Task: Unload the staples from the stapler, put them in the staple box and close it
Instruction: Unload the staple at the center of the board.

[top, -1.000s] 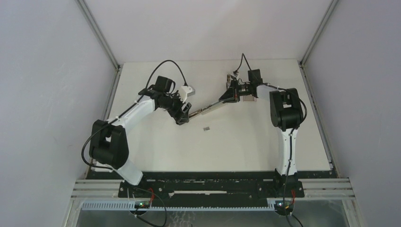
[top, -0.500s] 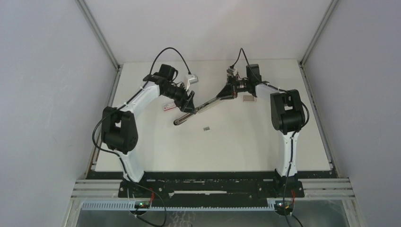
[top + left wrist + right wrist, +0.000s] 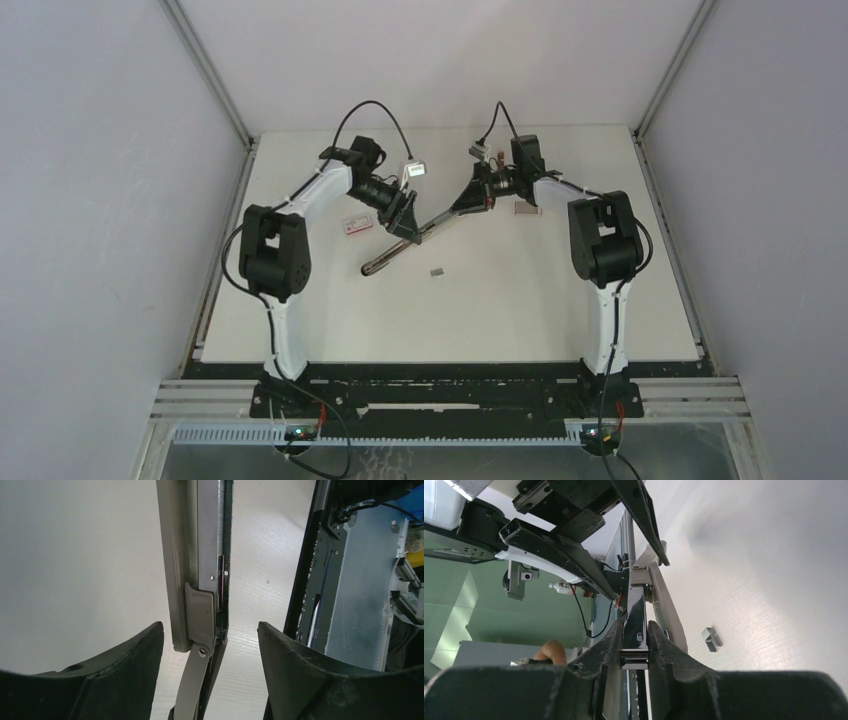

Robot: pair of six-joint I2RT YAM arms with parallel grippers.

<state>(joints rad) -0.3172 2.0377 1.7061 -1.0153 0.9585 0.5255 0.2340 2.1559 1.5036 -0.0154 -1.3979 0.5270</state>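
Silver metal shines on the open stapler [image 3: 380,260]. It is spread out in one long slanted line over the white table [image 3: 500,320], between the two arms.

The right gripper [image 3: 478,192] has the far end of the stapler. In its own camera, its two fingers press tight on the shiny black bar of the stapler [image 3: 635,610], one on each side. That end is up off the table.

The left gripper [image 3: 405,218] is over the middle of the stapler. Its fingers [image 3: 125,680] are wide apart. The grey metal rail of the stapler [image 3: 185,555] runs between them, and there is a gap on both sides, so they do not touch it. A thin ridged strip [image 3: 220,520] runs along one side of the rail. I cannot tell if it is made of staples.

The staples [image 3: 437,271] lie on the table, near the low end of the stapler but not touching it. The right camera shows them as two tiny silver blocks [image 3: 710,639], side by side.

A pink-and-white box [image 3: 357,224] sits on the table just beside the left gripper.
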